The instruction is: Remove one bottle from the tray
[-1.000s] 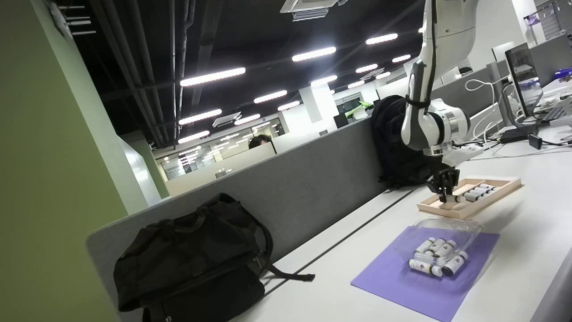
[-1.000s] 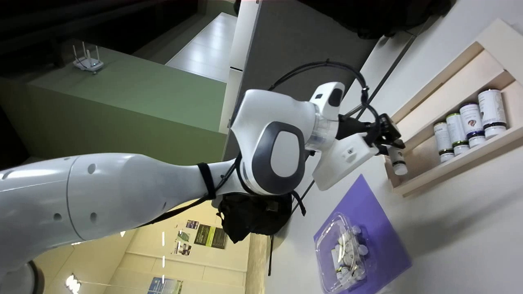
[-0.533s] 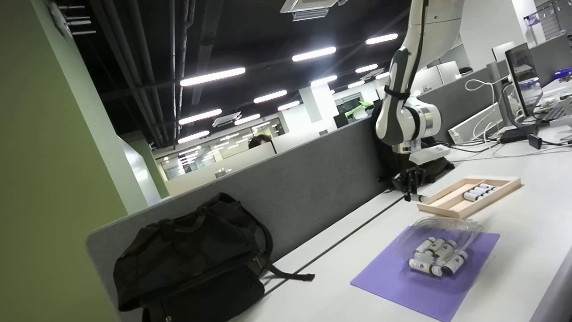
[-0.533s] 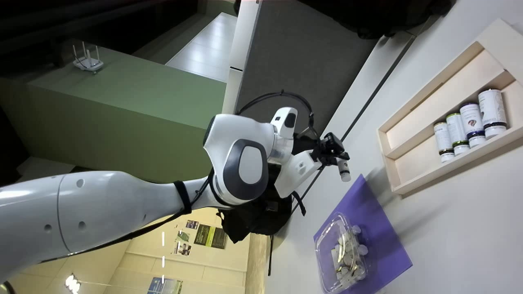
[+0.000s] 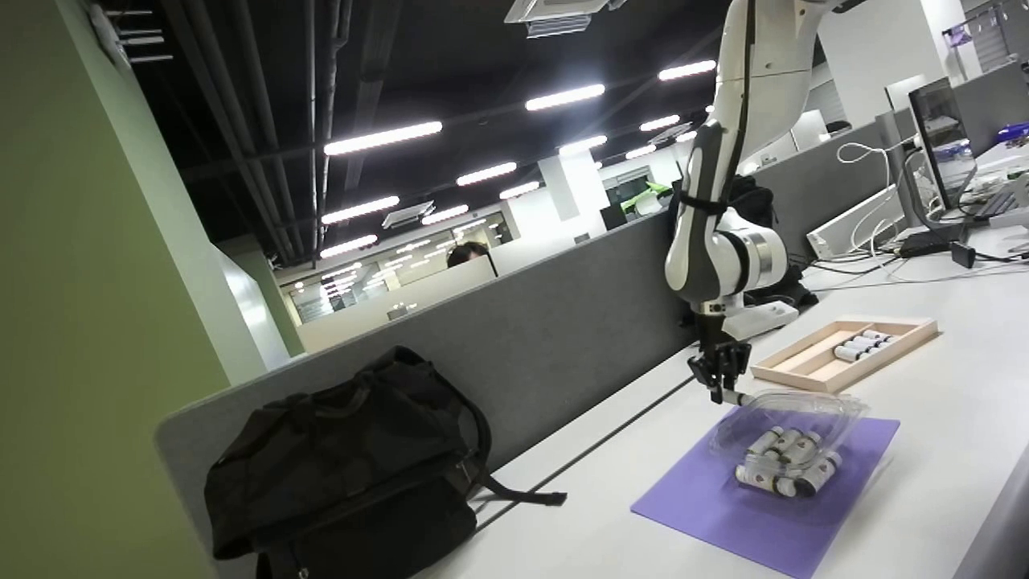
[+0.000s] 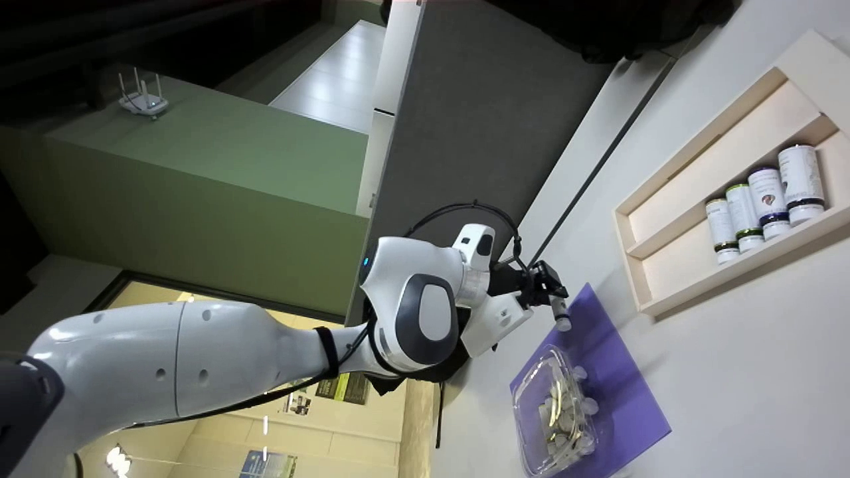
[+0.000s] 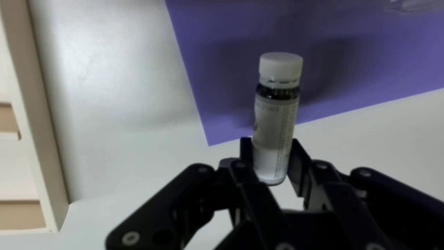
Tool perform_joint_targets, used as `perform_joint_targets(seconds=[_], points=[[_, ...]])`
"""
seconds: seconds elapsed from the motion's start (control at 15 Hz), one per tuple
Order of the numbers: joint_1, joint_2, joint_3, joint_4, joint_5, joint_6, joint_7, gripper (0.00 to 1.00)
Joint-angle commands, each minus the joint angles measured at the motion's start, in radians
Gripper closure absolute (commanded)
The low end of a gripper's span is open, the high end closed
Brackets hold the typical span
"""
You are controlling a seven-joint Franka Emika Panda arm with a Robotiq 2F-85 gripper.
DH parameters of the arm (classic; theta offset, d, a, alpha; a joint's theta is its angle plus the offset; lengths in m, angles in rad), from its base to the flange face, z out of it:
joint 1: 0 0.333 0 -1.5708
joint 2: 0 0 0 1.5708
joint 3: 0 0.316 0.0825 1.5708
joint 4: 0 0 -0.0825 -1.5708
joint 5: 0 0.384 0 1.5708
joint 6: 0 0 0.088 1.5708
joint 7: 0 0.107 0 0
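Note:
My gripper (image 7: pixel 270 152) is shut on a white-labelled bottle (image 7: pixel 277 114) near its base; the white cap points away from the jaws. In both exterior views, gripper (image 5: pixel 721 386) (image 6: pixel 551 292) and bottle (image 5: pixel 735 397) (image 6: pixel 561 313) are in the air outside the tray, near a corner of the purple mat. The light wood tray (image 5: pixel 884 359) lies on the table and also shows in an exterior view (image 6: pixel 750 267) and at the left of the wrist view (image 7: pixel 33 114). Several bottles (image 6: pixel 764 202) lie side by side in one tray compartment; the other compartment is bare.
A purple mat (image 5: pixel 699 482) bears a clear plastic container (image 6: pixel 524 425) with several bottles (image 5: pixel 788 446) in or around it, close to my gripper. A grey partition (image 5: pixel 563 346) runs along the table's back. A dark backpack (image 5: pixel 346 458) leans there.
My gripper has carried the held bottle from inside the tray, out past its end, to near the mat's corner. It rose out of the tray, then came lower. The other bottles have not moved.

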Motion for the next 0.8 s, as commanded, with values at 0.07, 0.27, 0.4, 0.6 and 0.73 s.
perform_joint_targets(seconds=[0.07,0.27,0.4,0.6,0.73], points=[[-0.029,0.033,0.038,-0.011,-0.043,0.085,0.049,0.88],[-0.03,0.029,0.031,-0.008,-0.068,0.063,0.065,0.31],[-0.049,-0.004,0.041,-0.015,-0.068,0.048,0.073,0.19],[-0.062,-0.106,0.019,-0.037,-0.057,0.0,0.11,0.03],[-0.067,-0.043,0.035,-0.004,-0.068,0.035,0.073,0.14]])
